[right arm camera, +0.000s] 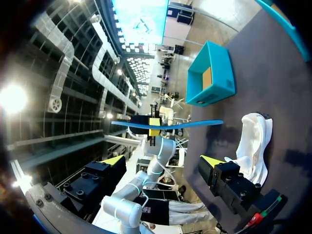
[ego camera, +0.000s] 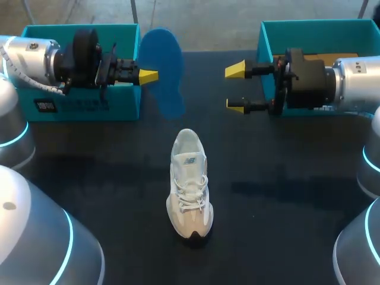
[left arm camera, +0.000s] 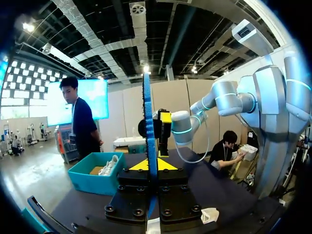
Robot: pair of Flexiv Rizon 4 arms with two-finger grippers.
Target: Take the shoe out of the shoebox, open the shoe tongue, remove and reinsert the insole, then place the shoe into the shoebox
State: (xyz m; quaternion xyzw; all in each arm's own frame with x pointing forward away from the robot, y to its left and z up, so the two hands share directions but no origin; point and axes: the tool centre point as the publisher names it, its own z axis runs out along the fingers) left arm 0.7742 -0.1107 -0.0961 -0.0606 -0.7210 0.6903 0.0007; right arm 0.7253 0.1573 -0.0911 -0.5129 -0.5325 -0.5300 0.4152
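- The left gripper [ego camera: 148, 76] had its jaws clamped on the blue insole [ego camera: 166, 59]. From its own wrist camera the insole showed edge-on, pinched between the two yellow tips.
- The right gripper [ego camera: 236, 88] had its jaws wide apart, with nothing between them.
- The left arm came in from 9 o'clock and lay level above the table [ego camera: 285, 208], its fingers pointing toward 3 o'clock.
- The right arm came in from 3 o'clock, also level, with its fingers pointing toward 9 o'clock. It faced the insole across a gap.
- There was one insole. It was held in the air at about 11 o'clock from the white shoe [ego camera: 190, 184] and was apart from it.
- That shoe stood upright on the table at 6 o'clock from the gap between the grippers. It was laced, lay outside both boxes, and touched neither gripper.
- There were two teal shoeboxes. The left shoebox [ego camera: 80, 104] sat at 10 o'clock under the left arm. The right shoebox [ego camera: 314, 27] sat at 2 o'clock, partly hidden by the right arm.
- The left wrist view showed a second pale shoe [left arm camera: 110, 165] lying inside the right shoebox.
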